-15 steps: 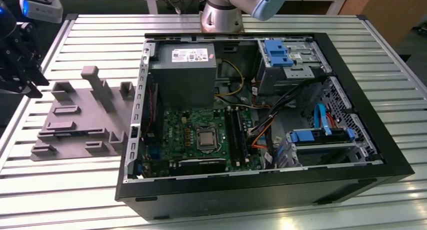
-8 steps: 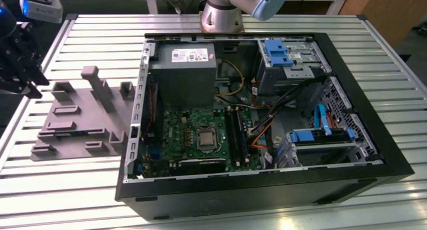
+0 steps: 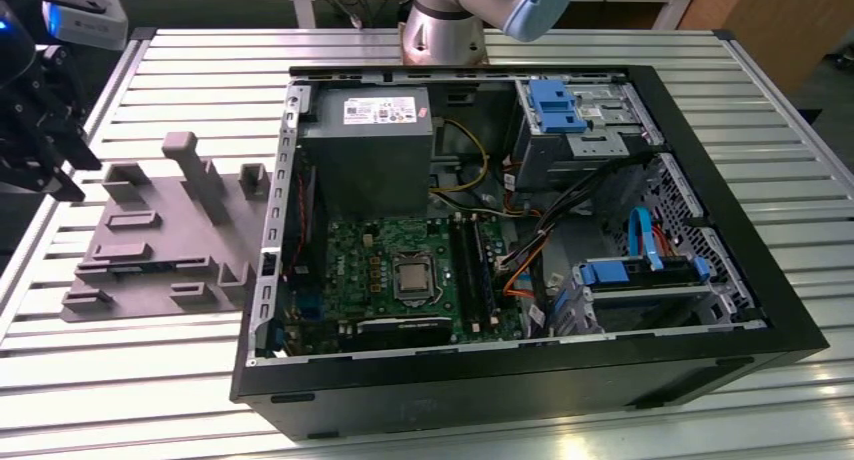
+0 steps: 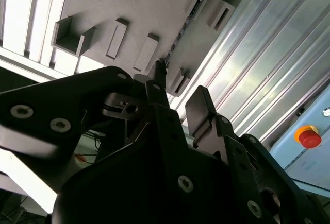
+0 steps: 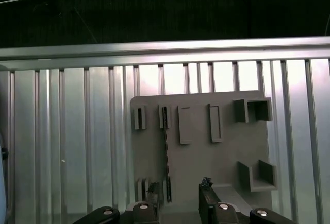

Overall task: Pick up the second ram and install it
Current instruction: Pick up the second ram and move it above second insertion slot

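Grey plastic holder [image 3: 160,250] lies flat on the slatted aluminium table [image 3: 134,380], at the exterior view's left of the open black computer case [image 3: 534,380], near it but apart.

Holder contents: the second ram [image 5: 166,152] stands on its edge in the holder, a thin dark line running between two narrow slotted brackets. It shows in both wrist views [image 4: 178,38]. Beside it on the holder are other narrow slot brackets, four open-sided box pockets [image 5: 252,109] and one upright post [image 3: 200,175].

Gripper [image 5: 179,185]: black, hanging over the holder's edge, at the far left of the exterior view. Fingers [image 5: 206,187] are spread apart with nothing between them. The fingertips are well above the ram, not touching it.

Case contents: a grey power supply [image 3: 367,150] at the far end, a green motherboard [image 3: 387,260] on the floor with long black memory slots [image 3: 467,270] beside the processor socket, and drive cages with blue tabs [image 3: 554,105] on the exterior view's right. Loose cables [image 3: 514,265] of several colours run between board and cages.
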Available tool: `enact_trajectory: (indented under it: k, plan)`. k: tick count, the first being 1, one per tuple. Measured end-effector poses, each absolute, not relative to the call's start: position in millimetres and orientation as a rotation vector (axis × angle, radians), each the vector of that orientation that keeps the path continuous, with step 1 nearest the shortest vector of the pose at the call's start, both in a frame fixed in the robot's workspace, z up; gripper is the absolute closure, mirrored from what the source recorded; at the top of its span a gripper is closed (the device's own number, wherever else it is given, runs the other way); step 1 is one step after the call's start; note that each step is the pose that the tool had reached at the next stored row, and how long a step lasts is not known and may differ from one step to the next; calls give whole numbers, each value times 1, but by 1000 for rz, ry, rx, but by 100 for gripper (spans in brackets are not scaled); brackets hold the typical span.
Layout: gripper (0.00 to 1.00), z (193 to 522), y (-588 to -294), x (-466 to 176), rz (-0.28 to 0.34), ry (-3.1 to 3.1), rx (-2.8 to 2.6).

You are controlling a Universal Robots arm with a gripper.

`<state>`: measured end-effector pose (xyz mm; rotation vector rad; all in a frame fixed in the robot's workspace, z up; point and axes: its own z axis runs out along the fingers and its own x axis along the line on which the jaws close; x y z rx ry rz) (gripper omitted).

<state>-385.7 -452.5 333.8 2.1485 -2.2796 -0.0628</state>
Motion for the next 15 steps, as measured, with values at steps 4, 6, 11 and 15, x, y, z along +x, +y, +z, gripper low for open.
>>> enact_trajectory:
  k: [4, 6, 11, 15]
  plan:
    - [57, 331, -453, -386, -63, -2280, 2148]
    - [57, 330, -453, -386, -63, -2280, 2148]
    - [57, 327, -453, -386, -63, -2280, 2148]
    - [57, 326, -453, -386, -63, -2280, 2148]
